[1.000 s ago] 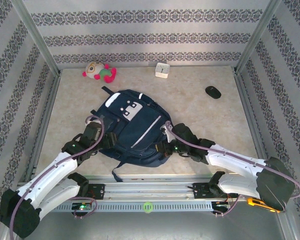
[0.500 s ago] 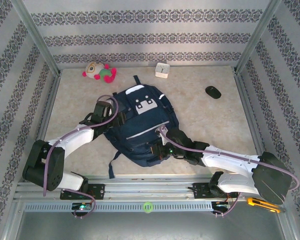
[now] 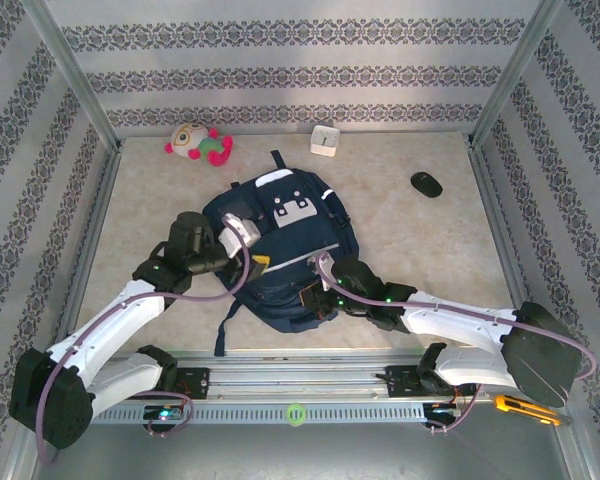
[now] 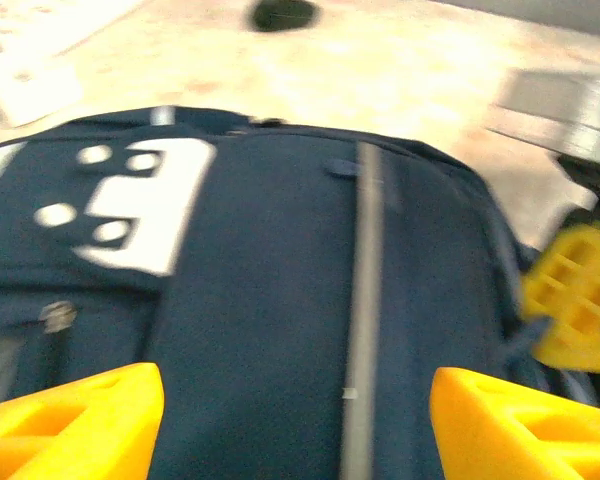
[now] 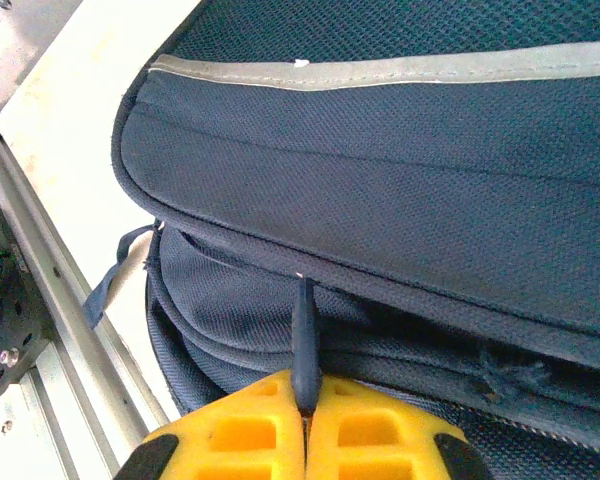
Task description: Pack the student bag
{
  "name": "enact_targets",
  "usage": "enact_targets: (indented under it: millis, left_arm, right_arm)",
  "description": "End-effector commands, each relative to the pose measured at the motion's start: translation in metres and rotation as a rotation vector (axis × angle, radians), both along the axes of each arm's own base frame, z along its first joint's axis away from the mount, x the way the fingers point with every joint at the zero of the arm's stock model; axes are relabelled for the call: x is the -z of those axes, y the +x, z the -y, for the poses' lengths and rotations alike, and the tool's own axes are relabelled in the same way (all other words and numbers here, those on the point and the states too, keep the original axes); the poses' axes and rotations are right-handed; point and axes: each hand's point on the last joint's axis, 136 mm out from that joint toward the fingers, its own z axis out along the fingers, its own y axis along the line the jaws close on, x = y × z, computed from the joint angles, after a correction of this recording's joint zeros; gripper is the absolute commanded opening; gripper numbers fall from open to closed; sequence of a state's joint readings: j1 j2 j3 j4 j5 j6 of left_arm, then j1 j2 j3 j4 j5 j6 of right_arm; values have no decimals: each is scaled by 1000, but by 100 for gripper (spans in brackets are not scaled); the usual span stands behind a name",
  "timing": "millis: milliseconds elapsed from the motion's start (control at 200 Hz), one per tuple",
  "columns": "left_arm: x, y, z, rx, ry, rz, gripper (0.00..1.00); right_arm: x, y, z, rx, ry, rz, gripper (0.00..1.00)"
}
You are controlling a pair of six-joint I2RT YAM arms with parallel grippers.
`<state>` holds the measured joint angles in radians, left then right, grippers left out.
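The student bag [image 3: 285,255] is a navy backpack lying flat in the middle of the table, its white buckle patch [image 4: 145,200] toward the far side. My left gripper [image 3: 260,260] hovers open just over its front panel; the yellow fingertips [image 4: 70,420] stand wide apart on either side of the grey stripe [image 4: 365,300], nothing between them. My right gripper [image 5: 305,410] sits at the bag's near edge [image 3: 315,300], shut on a dark zipper pull [image 5: 303,335] that sticks up from the seam. The bag [image 5: 400,180] shows its layered zip seams.
A plush toy [image 3: 198,143] and a small white box [image 3: 325,140] sit along the back wall. A black mouse [image 3: 426,184] lies at the right rear. A yellow cutter [image 3: 525,405] rests beyond the metal rail [image 3: 300,375] at the near edge.
The bag has turned and slid toward the far side. My left gripper has swung from the bag's left flank to above its front panel. The right gripper keeps its hold on the pull.
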<state>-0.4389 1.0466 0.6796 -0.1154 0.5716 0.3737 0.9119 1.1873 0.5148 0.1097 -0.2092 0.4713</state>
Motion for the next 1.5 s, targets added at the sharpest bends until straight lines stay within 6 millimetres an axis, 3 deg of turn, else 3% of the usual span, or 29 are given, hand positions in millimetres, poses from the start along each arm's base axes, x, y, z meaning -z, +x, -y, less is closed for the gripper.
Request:
enact_targets:
  millis: [0,120,270,370,520,645,1039,1189,1304,1494]
  left_arm:
    - [31,-36,23,255,134,26,71]
    - [39,-40,37,298,169,14,74]
    - [49,-31,39,257,187,25,72]
    - [51,-18,34,167,196,38,49]
    - [38,-20,37,115,79,33,14]
    - [33,-28,41,113,-6,-14,4]
    - [27,-30,51,145,-75,-38,1]
    - [27,-32,52,157,-77,-43,1]
    - [27,-30,49,134,-64,-39,0]
    - [43,-20,28,30,60,-40,0]
  right_arm:
    - [-19,8,-2,8,43,73,0]
    - [-29,10,1,15,54,105,0]
    - [-35,11,1,13,57,121,0]
    - [-36,13,1,11,50,126,0]
    - [-34,16,0,-1,36,130,0]
    - [-33,17,-4,-23,33,122,0]
    - [-29,18,-16,-74,22,88,23]
    - [-26,22,-16,-63,8,81,19]
    - [-27,25,-13,-58,-6,83,0]
    - [-16,36,20,62,-89,57,0]
